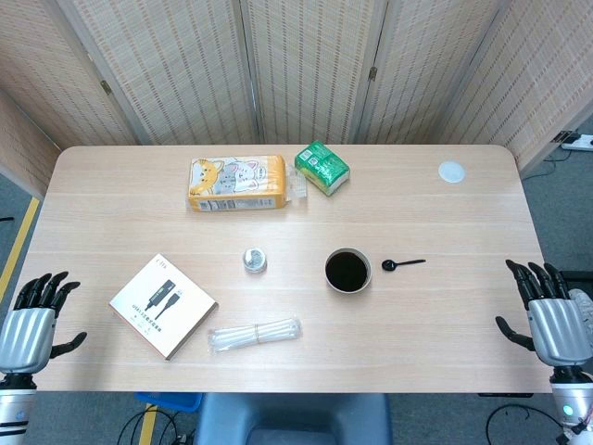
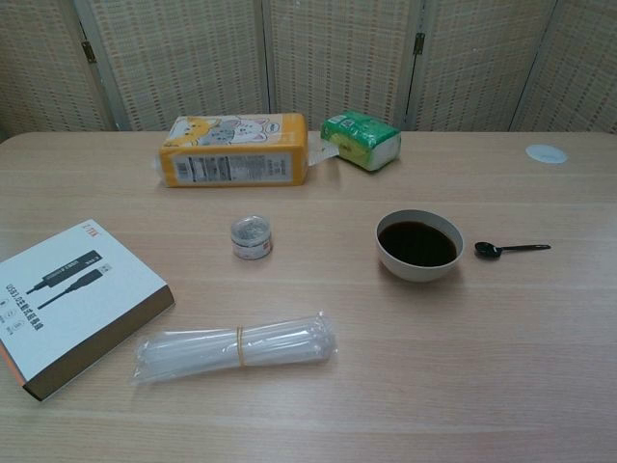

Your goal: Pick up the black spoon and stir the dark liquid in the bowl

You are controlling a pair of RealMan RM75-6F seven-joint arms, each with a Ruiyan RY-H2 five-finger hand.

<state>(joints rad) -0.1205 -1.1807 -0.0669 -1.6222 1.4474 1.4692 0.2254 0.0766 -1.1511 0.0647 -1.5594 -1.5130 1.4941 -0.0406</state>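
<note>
Brightness: both views bright and evenly lit, colours natural.
Light source: soft and diffuse, seemingly from overhead; no lamp visible.
Shadows: faint and short, hugging the bowl (image 2: 419, 245) and white box (image 2: 73, 301) on the tabletop (image 2: 540, 357).
Glare: mild sheen on the plastic sleeve (image 2: 236, 347); dark liquid (image 2: 416, 243) mostly matte.
Sharpness: head view crisp; chest view slightly softer, small print unreadable.
Distortion: tabletop edges bow slightly in the head view.

A small black spoon (image 1: 402, 265) lies flat right of centre, its handle pointing right. Just left of it, apart, stands a white bowl (image 1: 347, 272) filled with dark liquid (image 1: 347, 269).
</note>
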